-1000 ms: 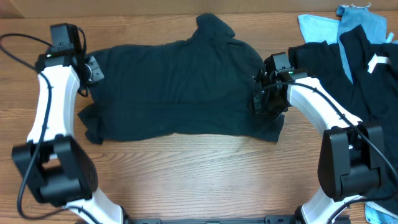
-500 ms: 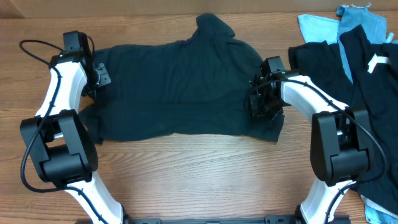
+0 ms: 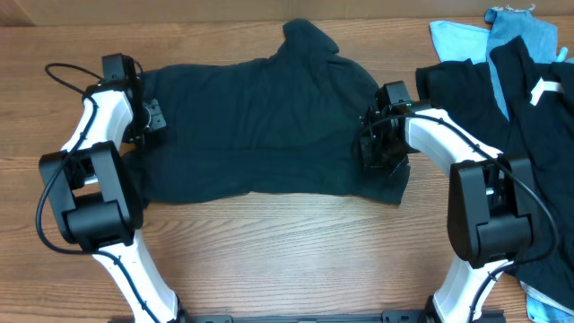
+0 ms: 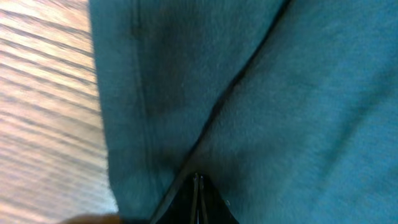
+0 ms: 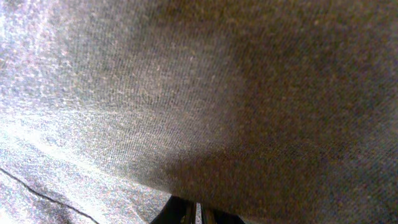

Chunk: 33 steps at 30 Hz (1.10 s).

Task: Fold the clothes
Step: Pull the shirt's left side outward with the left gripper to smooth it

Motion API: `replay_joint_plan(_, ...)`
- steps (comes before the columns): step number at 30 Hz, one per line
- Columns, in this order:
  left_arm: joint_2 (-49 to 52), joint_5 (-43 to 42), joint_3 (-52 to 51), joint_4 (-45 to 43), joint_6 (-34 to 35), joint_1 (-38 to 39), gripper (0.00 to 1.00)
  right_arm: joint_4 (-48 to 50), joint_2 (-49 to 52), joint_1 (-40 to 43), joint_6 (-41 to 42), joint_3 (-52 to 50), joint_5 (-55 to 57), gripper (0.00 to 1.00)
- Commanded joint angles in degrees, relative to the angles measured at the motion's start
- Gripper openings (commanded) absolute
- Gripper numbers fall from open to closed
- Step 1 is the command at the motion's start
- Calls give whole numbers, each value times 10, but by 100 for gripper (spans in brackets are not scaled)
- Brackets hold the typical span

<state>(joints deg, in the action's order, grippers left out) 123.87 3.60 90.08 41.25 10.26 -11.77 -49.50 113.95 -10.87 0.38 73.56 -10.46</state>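
A black T-shirt (image 3: 260,126) of the clothes lies spread flat across the wooden table (image 3: 269,251). My left gripper (image 3: 154,118) is at its left edge, and in the left wrist view the left gripper (image 4: 198,185) is shut with the dark cloth (image 4: 280,93) creased in to its tips. My right gripper (image 3: 369,148) sits on the shirt's right edge. Cloth (image 5: 217,93) fills the right wrist view, where the right gripper (image 5: 196,216) shows its jaws closed together under a fold.
A pile of other clothes (image 3: 520,99), black with a white mark, lies at the right edge, close behind the right arm. Light blue pieces (image 3: 466,40) lie at the back right. Bare wood (image 4: 43,93) shows left of the shirt's hem.
The left arm has swung right and slightly toward me, carrying its gripper inward over the shirt's left edge. The right gripper shifted slightly down, then stayed put.
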Motion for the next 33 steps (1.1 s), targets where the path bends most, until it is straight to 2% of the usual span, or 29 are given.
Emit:
replay_joint_plan(1,29,-2,1,-15,-13,-10,4,-5,31,-4,-2,-9,-1,7)
replay_joint_plan(10,100,-7,1,-91,-10,-58,4,-21,31,-4,-2,-9,-1,7)
replay_joint_plan(20,100,-2,1,-263,-16,-70,4,-33,31,-4,-2,-9,-1,7)
replay_joint_plan(22,99,-3,3,-251,-22,-70,4,-33,31,-4,-2,-9,-1,7)
replay_joint_plan(26,95,-2,42,-175,-56,-72,4,-33,31,-4,-2,-9,-1,7)
replay_joint_plan(31,94,-10,158,-86,-64,-86,4,-41,31,-4,-2,-9,-1,6)
replay_joint_plan(33,93,-41,194,-42,-65,-86,4,-42,31,-4,-2,-9,-1,6)
